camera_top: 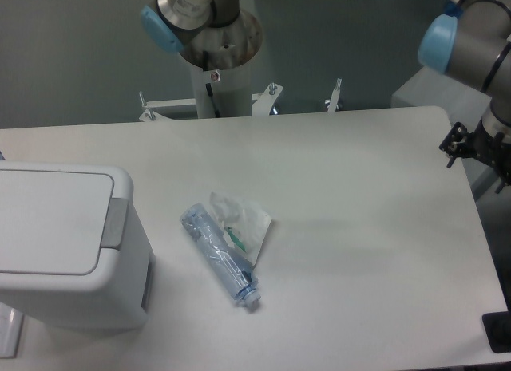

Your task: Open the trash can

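The trash can (68, 251) is a boxy white bin standing at the table's left front. Its flat lid (48, 219) lies shut, with a grey tab (115, 222) on the right rim. My arm (479, 52) enters at the upper right, far from the bin, and its black fingers hang over the table's right edge. The arm runs out of the frame there, but the fingers show.
A crushed clear plastic bottle (219, 255) lies mid-table beside a crumpled clear wrapper (242, 219). A second arm's base (211, 36) stands behind the far edge. A dark block (497, 333) sits at the bottom right corner.
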Controlling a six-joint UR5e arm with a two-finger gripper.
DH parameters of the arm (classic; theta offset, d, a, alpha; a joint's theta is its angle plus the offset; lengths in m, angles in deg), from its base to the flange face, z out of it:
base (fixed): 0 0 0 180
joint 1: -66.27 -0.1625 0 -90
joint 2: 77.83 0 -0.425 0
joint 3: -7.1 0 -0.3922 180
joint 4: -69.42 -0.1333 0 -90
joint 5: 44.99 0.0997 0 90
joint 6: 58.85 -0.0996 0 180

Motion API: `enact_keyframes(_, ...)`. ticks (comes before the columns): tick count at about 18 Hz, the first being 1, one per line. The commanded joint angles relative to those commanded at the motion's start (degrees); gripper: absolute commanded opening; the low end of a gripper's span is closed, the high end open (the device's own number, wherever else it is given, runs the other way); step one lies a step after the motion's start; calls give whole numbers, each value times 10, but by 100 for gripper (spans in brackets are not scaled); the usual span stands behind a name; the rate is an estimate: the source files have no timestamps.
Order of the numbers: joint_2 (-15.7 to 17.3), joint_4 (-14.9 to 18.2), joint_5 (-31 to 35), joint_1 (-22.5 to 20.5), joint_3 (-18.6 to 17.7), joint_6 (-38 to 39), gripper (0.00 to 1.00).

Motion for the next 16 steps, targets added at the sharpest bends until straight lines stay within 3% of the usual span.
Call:
enact_keyframes(10,2,-9,-6,-5,-32,6,100)
enact_keyframes(16,7,-9,-13,-10,-50,79,100)
